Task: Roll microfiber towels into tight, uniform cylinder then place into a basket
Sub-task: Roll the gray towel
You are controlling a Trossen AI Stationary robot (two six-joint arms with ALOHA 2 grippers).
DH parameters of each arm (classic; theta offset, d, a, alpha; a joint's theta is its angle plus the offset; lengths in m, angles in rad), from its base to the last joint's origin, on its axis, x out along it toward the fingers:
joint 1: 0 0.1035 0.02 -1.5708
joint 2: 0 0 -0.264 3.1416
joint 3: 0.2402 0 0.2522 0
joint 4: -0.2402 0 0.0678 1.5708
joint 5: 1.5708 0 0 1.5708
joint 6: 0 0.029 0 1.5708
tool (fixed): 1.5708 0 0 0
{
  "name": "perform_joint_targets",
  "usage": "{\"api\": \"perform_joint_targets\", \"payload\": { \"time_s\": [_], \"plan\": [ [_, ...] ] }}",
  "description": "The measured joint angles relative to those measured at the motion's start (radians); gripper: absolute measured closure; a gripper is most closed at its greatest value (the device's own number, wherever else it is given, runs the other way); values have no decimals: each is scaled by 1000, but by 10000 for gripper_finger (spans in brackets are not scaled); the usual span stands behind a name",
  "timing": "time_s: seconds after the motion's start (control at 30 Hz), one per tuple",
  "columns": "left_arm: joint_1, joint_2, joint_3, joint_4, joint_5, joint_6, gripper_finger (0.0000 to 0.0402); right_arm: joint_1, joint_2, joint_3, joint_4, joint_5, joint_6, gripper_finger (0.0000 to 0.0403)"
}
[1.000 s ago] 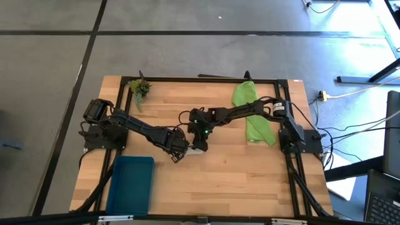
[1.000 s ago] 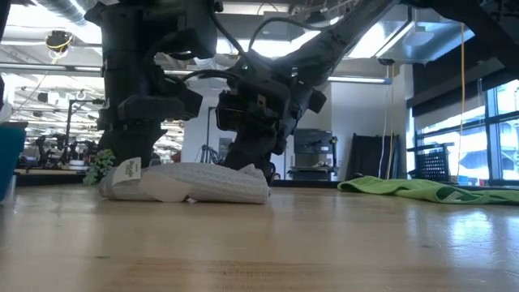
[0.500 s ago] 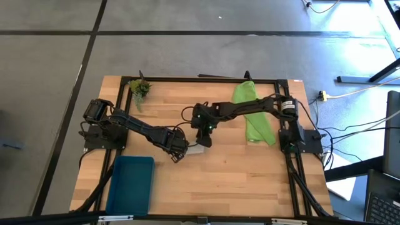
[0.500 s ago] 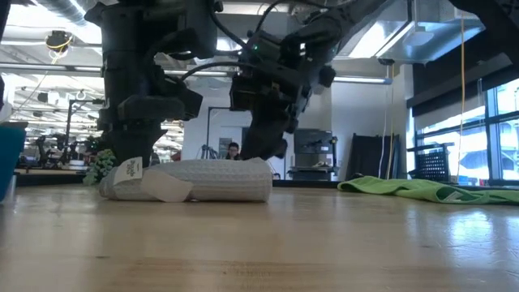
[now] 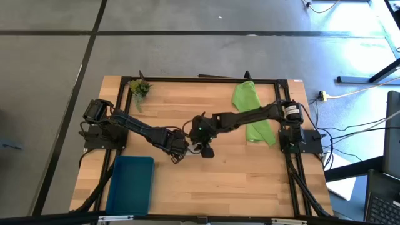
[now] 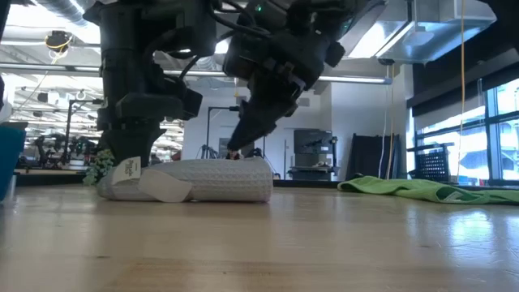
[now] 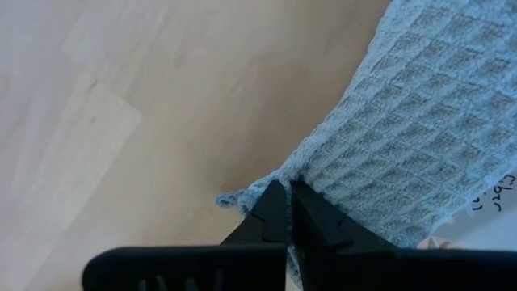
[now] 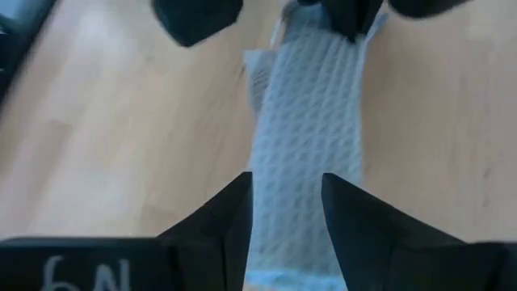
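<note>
The left gripper (image 5: 177,152) stood a little left of the middle of the high view. In the left wrist view its two dark fingers (image 7: 275,218) were pressed together and pinched a corner of the rolled grey towel (image 7: 412,153), whose waffle weave filled the right side of that picture. The right gripper (image 5: 204,149) was just beside it, on its right in the high view, above the other end of the same roll. In the right wrist view its fingers (image 8: 230,214) were spread, one on each side of the grey roll (image 8: 311,162), and the cloth ran away from them toward the upper middle of the picture. I could not tell if the fingers touched the cloth.

In the low view the grey roll (image 6: 203,180) lay flat on the wooden table (image 6: 268,243), at the left of centre, with a white label (image 6: 126,172) at its left end. The lime green towel (image 5: 253,112) lay unrolled at the upper right of the table in the high view, partly under the right arm. The teal basket (image 5: 130,185) stood at the lower left of the table, well apart from both towels. A small green plant sprig (image 5: 139,88) was at the upper left corner of the table.
</note>
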Motion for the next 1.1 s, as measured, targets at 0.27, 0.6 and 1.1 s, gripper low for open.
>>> {"api": "perform_joint_targets", "payload": {
  "time_s": [0.27,0.6,1.1],
  "plan": [
    [1,0,0,-2,9,-4,401,20,0,-155,207,54,-16,253],
    [2,0,0,-3,19,-5,401,17,-1,-341,487,182,-41,254],
    [1,0,0,0,2,-4,401,14,8,-375,611,154,-41,254]
  ]
}}
